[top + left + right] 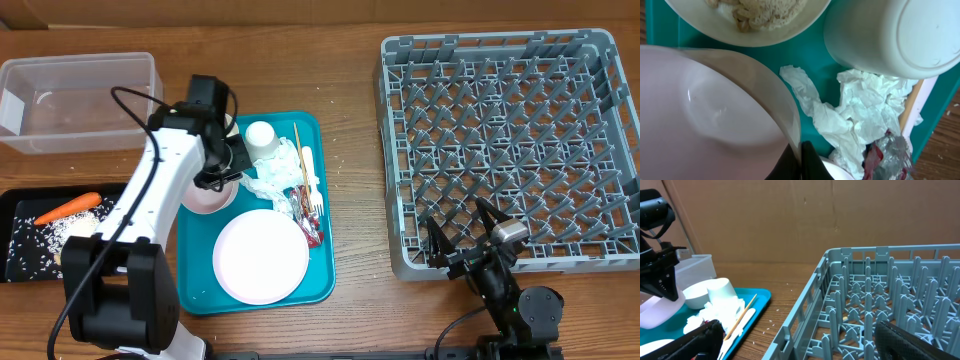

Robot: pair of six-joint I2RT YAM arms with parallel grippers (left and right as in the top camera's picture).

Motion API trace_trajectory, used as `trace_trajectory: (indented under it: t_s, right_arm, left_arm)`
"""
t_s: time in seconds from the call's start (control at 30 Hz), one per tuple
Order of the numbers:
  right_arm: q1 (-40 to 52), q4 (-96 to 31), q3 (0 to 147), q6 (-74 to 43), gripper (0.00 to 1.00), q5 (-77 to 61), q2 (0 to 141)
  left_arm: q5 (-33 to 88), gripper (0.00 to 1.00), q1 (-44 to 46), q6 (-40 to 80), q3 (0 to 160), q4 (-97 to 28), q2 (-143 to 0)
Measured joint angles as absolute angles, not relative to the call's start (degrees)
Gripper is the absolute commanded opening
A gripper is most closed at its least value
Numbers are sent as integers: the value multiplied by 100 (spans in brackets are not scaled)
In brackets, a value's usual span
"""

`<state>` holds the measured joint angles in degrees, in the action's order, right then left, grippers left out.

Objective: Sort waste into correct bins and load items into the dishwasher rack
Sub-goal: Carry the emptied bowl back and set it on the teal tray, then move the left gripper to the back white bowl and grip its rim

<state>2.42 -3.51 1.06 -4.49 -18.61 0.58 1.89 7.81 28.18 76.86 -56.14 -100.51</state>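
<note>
My left gripper point(215, 172) is shut on the rim of a pale pink bowl point(208, 197) over the teal tray point(320, 280); the left wrist view shows the black fingers point(801, 156) pinching that bowl's rim point(715, 110). A second bowl point(765, 20) holds beige food scraps. A white cup point(260, 135) lies beside crumpled napkins point(275, 172), a red wrapper point(310, 222), a white fork point(311, 178) and a wooden stick point(298, 150). The pink plate point(260, 256) lies at the tray's front. My right gripper point(470, 238) is open and empty at the near edge of the grey rack point(510, 150).
A clear tub point(75, 100) stands at the back left. A black tray point(25, 205) at the left holds an orange carrot piece point(66, 208) and beige scraps point(70, 228). Small crumbs lie on the wood between the teal tray and the rack.
</note>
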Motion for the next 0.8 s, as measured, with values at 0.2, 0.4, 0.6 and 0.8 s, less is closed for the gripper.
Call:
trace_trajectory:
  t_s: [0.2, 0.4, 0.6, 0.8]
  right_arm:
    - [242, -349, 106, -449, 100, -1859, 58]
    - [242, -351, 106, -447, 100, -1859, 58]
    - [242, -351, 106, -449, 100, -1859, 58]
    - [242, -349, 106, -449, 100, -1859, 58]
  left_arm:
    - [-353, 4, 1157, 3000, 7686, -5505, -10053]
    - [-504, 4, 1258, 3124, 7686, -5468, -10320]
    - [-508, 19, 1258, 3153, 7684, -5509, -10580]
    - [-521, 35, 1258, 3181, 7684, -5542, -10580]
